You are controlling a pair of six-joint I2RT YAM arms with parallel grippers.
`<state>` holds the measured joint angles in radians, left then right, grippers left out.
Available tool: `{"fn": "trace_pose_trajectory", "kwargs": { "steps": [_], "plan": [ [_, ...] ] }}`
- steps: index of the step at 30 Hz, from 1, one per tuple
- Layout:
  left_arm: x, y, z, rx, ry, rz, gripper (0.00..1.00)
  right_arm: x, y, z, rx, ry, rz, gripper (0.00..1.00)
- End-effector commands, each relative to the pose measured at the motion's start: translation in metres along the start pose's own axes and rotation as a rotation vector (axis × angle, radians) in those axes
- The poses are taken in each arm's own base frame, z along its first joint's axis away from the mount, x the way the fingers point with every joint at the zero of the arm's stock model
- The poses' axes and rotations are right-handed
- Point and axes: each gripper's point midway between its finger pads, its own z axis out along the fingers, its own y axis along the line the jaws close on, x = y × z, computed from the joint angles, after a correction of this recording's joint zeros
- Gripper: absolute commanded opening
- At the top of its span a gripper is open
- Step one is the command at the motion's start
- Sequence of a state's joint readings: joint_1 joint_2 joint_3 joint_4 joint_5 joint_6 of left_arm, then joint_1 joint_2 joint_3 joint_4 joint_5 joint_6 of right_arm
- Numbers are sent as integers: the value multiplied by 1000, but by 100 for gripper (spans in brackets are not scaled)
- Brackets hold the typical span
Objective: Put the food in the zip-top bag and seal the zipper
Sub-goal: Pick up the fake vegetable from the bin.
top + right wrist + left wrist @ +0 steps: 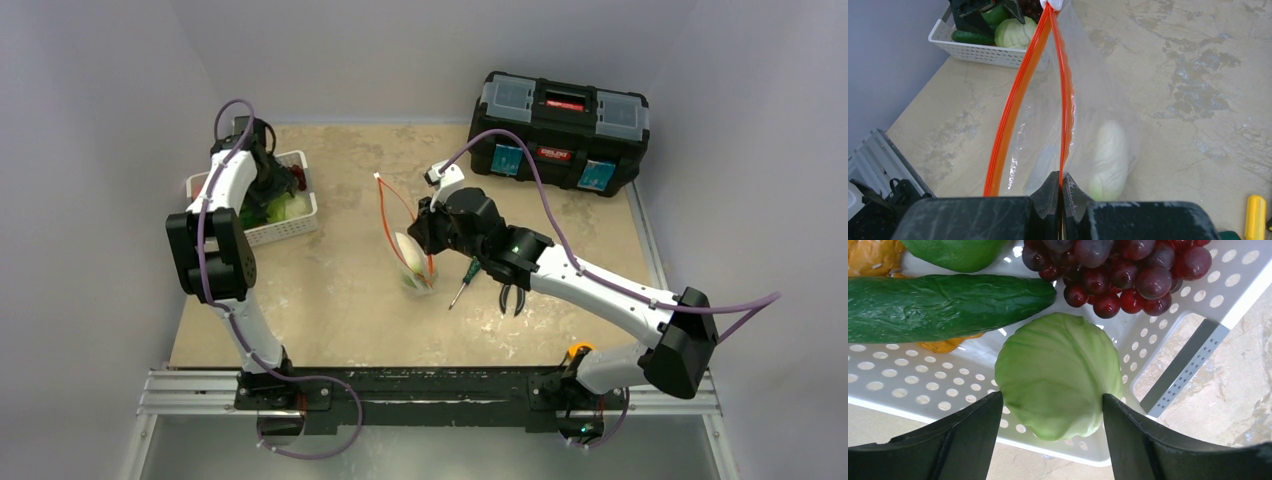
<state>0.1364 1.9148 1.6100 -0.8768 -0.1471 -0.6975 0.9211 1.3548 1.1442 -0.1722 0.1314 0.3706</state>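
A leafy green cabbage lies in the white basket beside a dark green cucumber, a dark red grape bunch and a green round fruit. My left gripper is open and straddles the cabbage, its fingers close against both sides. At the table's middle the clear zip-top bag stands with its mouth spread. My right gripper is shut on one orange-red zipper strip. A pale green-white food lies inside the bag.
A black toolbox stands at the back right. A screwdriver and pliers lie under the right arm. The basket sits at the far left. A yellow handle shows at the right wrist view's corner.
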Motion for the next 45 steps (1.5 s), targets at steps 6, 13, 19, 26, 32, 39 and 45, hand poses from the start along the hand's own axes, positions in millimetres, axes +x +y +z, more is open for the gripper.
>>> {"fn": "trace_pose_trajectory", "kwargs": {
  "steps": [6,13,19,26,32,39,45],
  "plan": [
    [-4,19,-5,-131,-19,-44,52,-21,13,-10,-52,-56,40,0],
    [4,13,2,-106,27,-37,57,-22,15,-4,-54,-49,32,0],
    [-11,27,-14,-173,-49,-41,67,-17,13,-1,-49,-37,30,0],
    [-21,27,-34,-122,-139,-60,77,-17,14,2,-53,-36,28,0],
    [-7,4,-10,-31,-23,-18,79,-16,15,2,-58,-32,28,0],
    [18,-12,12,48,106,-18,98,-14,13,1,-53,-35,30,0],
    [31,-10,21,23,168,-58,91,-15,12,1,-49,-38,30,0]
  ]
}}
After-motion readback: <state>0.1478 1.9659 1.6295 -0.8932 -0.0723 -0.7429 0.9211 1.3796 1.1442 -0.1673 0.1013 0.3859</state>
